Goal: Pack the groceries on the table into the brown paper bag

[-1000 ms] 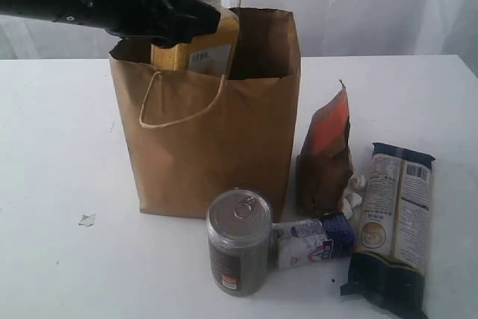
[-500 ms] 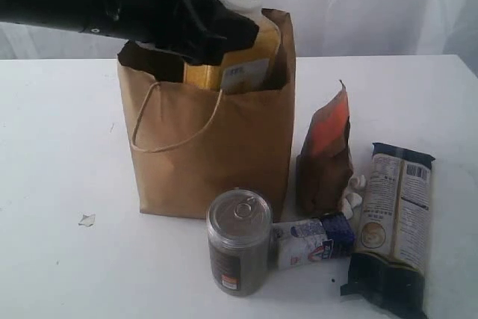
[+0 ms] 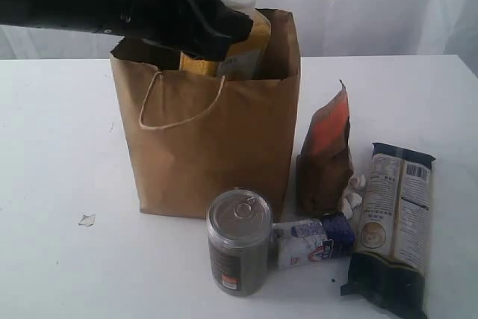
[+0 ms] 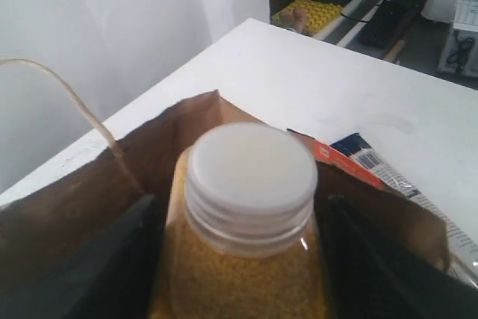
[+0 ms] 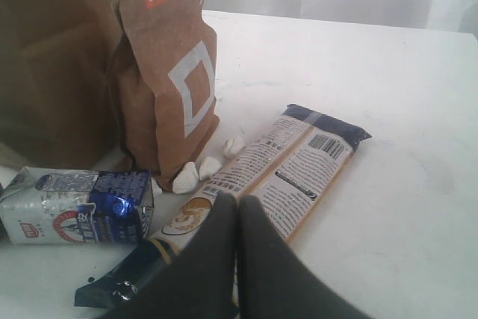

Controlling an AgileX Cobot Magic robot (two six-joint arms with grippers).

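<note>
Yellow-grain bottle, pinched in left tool, half inside brown paper bag; right tool pressed together; four groceries outside.

Matt kraft paper bag, shiny metal can, glossy plastic pasta packet, clear plastic bottle, smooth white cap.

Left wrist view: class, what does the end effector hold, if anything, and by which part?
The left end effector grips the yellow-grain bottle by both sides of its upper body, below the cap.
</note>
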